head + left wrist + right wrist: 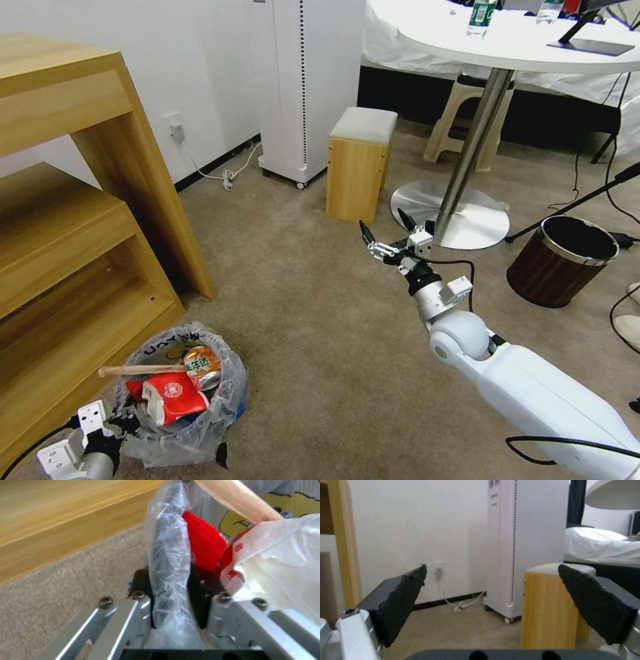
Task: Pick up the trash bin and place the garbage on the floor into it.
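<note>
The trash bin (pixel 180 433), lined with a clear crinkly bag, stands low at the left beside the shelf unit. It holds a red wrapper (pixel 175 393), an orange can (pixel 202 365) and a wooden stick (pixel 140 370). My left gripper (pixel 123 421) is shut on the bin's near rim. In the left wrist view its fingers (pixel 141 597) pinch the bagged rim (pixel 170 562), with the red wrapper (pixel 203 542) and the stick (pixel 240 500) just beyond. My right gripper (pixel 385 230) hangs open above the beige floor (pixel 313 320), nothing between its pads (pixel 403 600).
A wooden shelf unit (pixel 73 220) fills the left. Farther off stand a wooden stool (pixel 359 167), a white tower appliance (pixel 310 87) and the round table's metal base (pixel 460 213). A brown wood-look bin (pixel 567 260) and cables lie at the right, with pale shapes (pixel 628 328) at the edge.
</note>
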Controlling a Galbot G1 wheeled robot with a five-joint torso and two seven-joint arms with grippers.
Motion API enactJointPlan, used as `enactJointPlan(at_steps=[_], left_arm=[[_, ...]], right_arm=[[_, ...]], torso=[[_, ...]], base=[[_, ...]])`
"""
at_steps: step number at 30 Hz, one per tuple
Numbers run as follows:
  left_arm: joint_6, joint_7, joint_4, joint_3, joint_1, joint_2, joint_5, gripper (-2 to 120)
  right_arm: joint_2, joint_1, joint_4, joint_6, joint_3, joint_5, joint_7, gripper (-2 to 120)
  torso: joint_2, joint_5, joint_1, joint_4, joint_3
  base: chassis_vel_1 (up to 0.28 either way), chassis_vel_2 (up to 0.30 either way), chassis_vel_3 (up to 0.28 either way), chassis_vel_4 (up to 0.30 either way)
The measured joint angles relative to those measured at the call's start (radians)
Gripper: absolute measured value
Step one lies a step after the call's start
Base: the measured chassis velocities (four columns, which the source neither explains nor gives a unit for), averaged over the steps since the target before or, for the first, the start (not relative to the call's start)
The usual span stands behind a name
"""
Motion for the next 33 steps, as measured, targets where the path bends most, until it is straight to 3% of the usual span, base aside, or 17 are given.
enactJointPlan(at_steps=[9,12,20,25,33], left_arm=[[-0.025,0.014,-0.032,-0.018,0.003,-0.029,0.066,59],[-0.035,0.020,-0.076,-0.037,0.015,-0.045,0.096,75],[-0.039,0.036,-0.195,-0.064,0.055,-0.076,0.144,99],[-0.039,0.035,-0.246,-0.068,0.059,-0.086,0.155,100],[-0.038,0.060,-0.315,-0.039,0.055,-0.106,0.231,100]], right_arm=[[0.030,-0.043,-0.003,-0.014,0.050,-0.034,0.032,100],[0.038,-0.067,0.020,-0.047,0.080,-0.029,0.072,100],[0.016,-0.103,0.040,-0.082,0.155,-0.022,0.124,100],[-0.009,-0.162,0.085,-0.103,0.214,-0.028,0.134,100],[-0.059,-0.387,0.175,-0.247,0.442,-0.100,0.221,100]], torso=[[-0.001,-0.0012,0.000,0.0001,0.000],[-0.001,0.0001,0.000,0.0003,0.000],[0.000,0.0010,0.000,0.0006,0.000],[0.000,0.0010,0.000,0.0005,0.000],[0.000,0.0010,0.000,0.0000,0.000]], base=[[0.000,0.000,0.000,0.000],[0.000,0.000,0.000,0.000],[0.000,0.000,0.000,0.000],[0.000,0.000,0.000,0.000],[0.000,0.000,0.000,0.000]])
